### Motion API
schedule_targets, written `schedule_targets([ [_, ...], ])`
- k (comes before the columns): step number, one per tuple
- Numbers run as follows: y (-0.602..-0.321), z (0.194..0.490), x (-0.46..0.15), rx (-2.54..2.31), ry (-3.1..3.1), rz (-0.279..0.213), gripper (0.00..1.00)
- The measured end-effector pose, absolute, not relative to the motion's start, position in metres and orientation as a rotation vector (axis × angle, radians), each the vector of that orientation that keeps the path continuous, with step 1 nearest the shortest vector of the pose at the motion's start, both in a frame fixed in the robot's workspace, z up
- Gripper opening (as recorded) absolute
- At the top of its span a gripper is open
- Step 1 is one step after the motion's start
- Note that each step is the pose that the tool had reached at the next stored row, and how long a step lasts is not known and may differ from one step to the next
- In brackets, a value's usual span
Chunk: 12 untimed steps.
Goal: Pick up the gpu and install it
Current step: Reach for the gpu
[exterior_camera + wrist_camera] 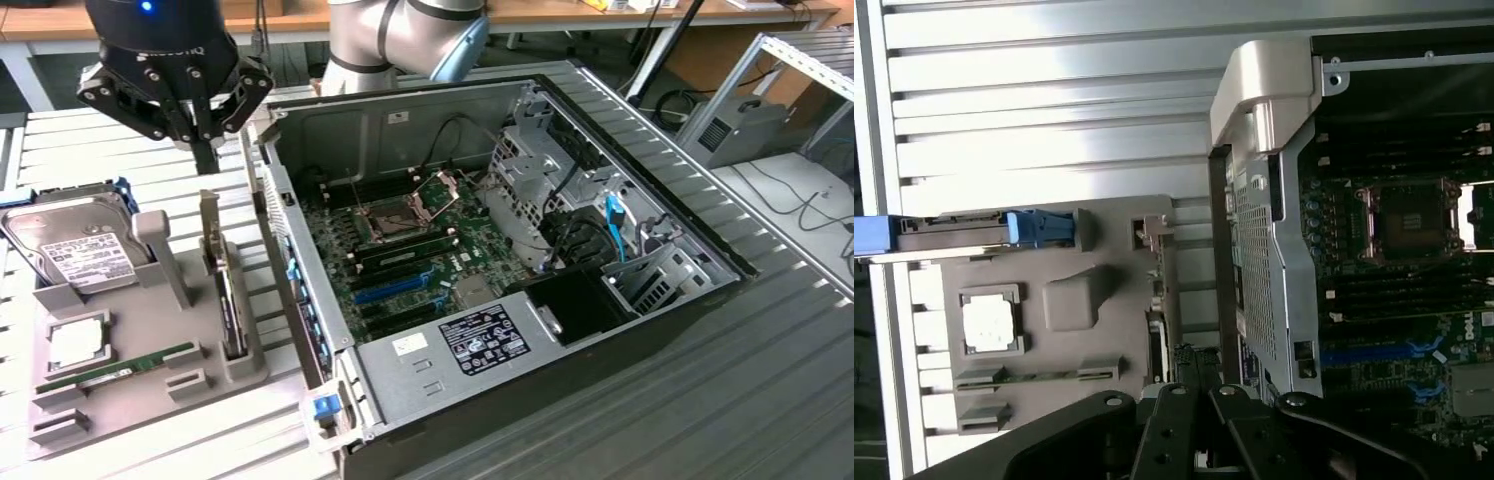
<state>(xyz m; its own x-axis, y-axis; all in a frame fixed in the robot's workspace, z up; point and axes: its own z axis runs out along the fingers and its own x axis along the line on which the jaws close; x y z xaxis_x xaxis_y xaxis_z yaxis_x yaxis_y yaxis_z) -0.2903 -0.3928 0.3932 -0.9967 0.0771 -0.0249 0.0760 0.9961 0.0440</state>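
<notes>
1. The hand (204, 152), fingers pressed together and empty, hangs at 12 o'clock from the gpu (227, 305) in the exterior view.
2. The gpu stands on edge in the grey holder (140, 335), at 9 o'clock from the open computer case (400, 115).

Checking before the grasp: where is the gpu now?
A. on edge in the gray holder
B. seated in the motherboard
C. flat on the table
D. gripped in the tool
A: the gpu stands on edge in the holder, with the shut tool above it.
</notes>
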Motion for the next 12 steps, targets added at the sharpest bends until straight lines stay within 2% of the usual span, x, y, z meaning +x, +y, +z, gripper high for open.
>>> schedule_targets([
  [12,-0.3950,0.3931,-0.2991,0.119,3.112,0.067,0.11],
])
